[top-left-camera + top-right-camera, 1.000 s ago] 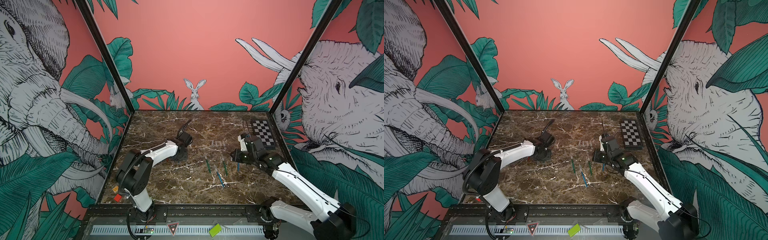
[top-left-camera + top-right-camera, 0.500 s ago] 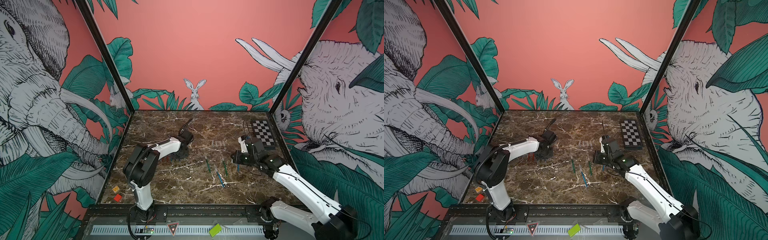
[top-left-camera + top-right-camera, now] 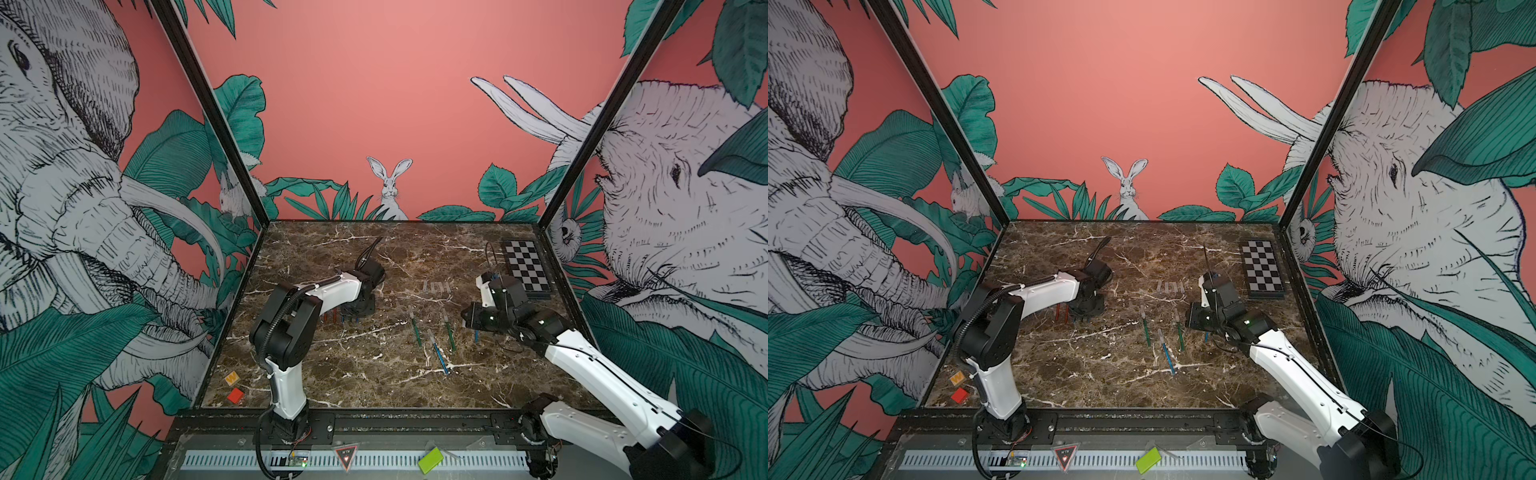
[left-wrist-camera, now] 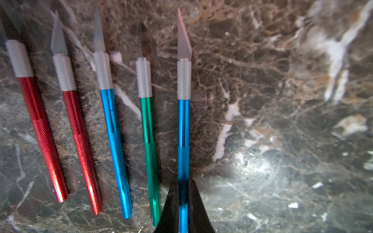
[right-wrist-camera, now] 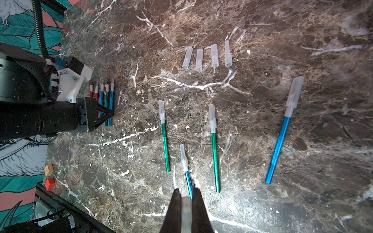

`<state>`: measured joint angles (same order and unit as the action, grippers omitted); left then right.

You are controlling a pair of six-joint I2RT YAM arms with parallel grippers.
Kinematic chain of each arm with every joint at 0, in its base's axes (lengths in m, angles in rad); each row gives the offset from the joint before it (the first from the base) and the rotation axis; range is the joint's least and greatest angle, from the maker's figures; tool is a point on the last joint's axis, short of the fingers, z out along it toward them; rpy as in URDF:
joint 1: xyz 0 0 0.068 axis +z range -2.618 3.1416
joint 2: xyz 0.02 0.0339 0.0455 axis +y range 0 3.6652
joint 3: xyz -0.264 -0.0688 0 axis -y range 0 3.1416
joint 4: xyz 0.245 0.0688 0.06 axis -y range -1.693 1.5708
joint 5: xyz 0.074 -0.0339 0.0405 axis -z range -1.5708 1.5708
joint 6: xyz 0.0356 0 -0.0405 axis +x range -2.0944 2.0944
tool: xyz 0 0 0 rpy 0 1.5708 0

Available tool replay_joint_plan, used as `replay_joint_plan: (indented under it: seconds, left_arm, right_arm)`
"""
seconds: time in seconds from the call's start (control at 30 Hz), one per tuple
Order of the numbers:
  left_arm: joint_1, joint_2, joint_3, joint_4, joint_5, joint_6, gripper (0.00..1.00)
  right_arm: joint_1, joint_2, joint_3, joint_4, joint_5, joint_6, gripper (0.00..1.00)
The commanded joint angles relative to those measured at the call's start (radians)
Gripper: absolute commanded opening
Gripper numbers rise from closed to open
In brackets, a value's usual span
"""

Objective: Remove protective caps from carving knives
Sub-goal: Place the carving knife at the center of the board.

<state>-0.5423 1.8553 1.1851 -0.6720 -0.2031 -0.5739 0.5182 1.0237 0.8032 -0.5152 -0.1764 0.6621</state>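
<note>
While the left end effector (image 4: 183,183) clamps the handle of a blue carving knife (image 4: 183,125), bare blade pointing straight away beside four parallel uncapped knives (image 4: 146,141), the right end effector (image 5: 186,193) pinches a loose protective cap (image 5: 186,205), four capped knives (image 5: 214,151) and four more caps (image 5: 214,55) lying ahead on the tabletop (image 5: 302,50).

Coral jungle-mural walls (image 3: 395,83) enclose brown marble tabletop (image 3: 365,374).
</note>
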Motion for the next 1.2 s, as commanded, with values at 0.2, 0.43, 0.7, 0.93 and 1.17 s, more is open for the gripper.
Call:
replay_joint_plan:
  seconds: [0.2, 0.43, 0.7, 0.93, 1.17]
  left_arm:
    - [0.011, 0.011, 0.028, -0.043, -0.006, -0.030, 0.00]
    - [0.015, 0.034, 0.044, -0.071, -0.005, -0.035, 0.00]
    - [0.015, 0.041, 0.062, -0.091, -0.006, -0.034, 0.00]
    - [0.016, 0.053, 0.065, -0.094, 0.010, -0.035, 0.05]
    - [0.015, 0.051, 0.057, -0.096, 0.014, -0.037, 0.13]
  right_arm:
    - [0.009, -0.009, 0.002, 0.004, -0.003, 0.009, 0.00]
    - [0.014, -0.008, 0.008, -0.002, -0.004, 0.011, 0.00]
    - [0.019, -0.012, 0.012, -0.008, -0.002, 0.013, 0.00]
    - [0.020, -0.030, 0.014, -0.019, 0.002, 0.014, 0.00]
    - [0.023, -0.043, 0.024, -0.028, 0.001, 0.017, 0.00]
